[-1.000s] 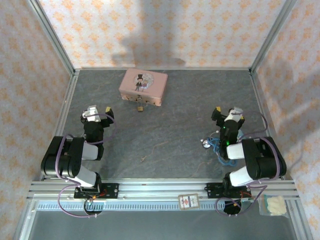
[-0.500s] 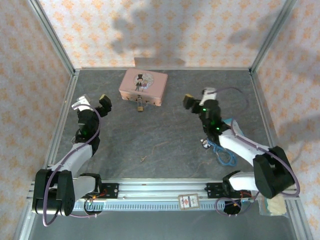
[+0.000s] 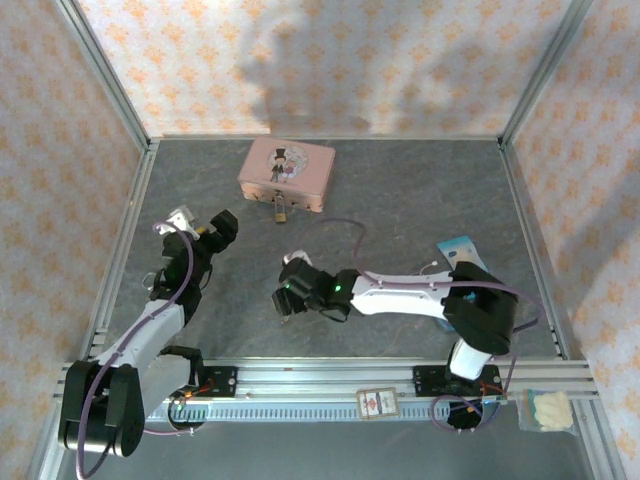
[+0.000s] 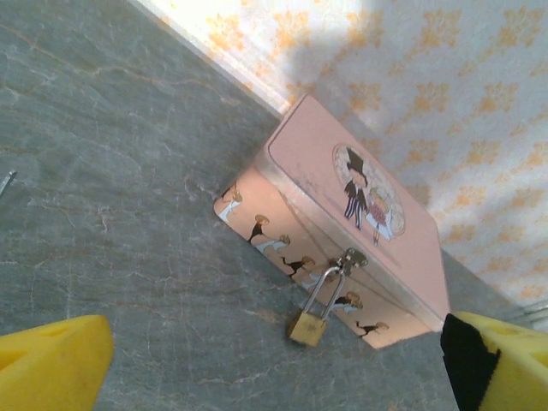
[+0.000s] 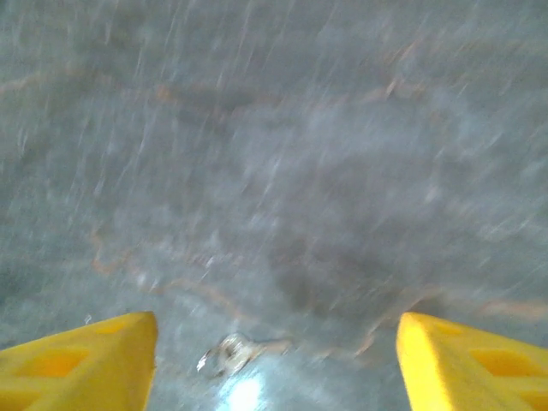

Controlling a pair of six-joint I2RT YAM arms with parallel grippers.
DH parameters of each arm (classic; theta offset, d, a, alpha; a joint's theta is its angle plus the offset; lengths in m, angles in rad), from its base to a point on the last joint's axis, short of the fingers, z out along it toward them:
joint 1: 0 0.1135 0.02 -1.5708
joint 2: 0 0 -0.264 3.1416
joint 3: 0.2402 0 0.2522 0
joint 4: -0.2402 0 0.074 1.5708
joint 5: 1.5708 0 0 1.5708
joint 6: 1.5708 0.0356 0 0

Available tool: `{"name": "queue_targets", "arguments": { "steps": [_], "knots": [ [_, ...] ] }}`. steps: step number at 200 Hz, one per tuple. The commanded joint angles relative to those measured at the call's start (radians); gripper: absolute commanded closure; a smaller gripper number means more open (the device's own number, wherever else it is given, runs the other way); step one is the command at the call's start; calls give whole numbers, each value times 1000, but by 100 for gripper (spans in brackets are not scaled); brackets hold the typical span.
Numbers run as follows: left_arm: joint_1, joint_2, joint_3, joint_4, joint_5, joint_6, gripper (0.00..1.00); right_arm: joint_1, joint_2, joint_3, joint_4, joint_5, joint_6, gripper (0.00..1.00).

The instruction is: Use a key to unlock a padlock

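Right tool gapes wide above the key, which lies toward its 7 o'clock finger. Centre over it, then pinch the head. Padlock hangs off the tin at the desk's 11 o'clock. Left tool is released.

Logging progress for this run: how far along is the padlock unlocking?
Done: nothing; the small brass-coloured padlock with its silvery shackle looks shut on the hasp of the pink illustrated tin. In hand: the open right gripper hovers over a small silvery key-like piece on the grey table. Remaining: grasping it, inserting, turning.
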Motion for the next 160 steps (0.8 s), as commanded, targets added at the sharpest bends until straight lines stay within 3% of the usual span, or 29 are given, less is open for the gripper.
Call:
{"name": "queue_targets", "arguments": {
  "steps": [1,42,91,160],
  "knots": [
    [-4,-25,-18,33,-57,-30,1,43,25,30,-137,40,169,34],
    [-4,-37,-61,73,-67,-60,1,100,115,79,-158,56,232,49],
    [-3,-63,-90,51,-67,-64,1,113,184,123,-129,54,220,50],
    [-3,-80,-83,37,-63,-72,1,117,307,252,-180,167,170,53]
  ]
}}
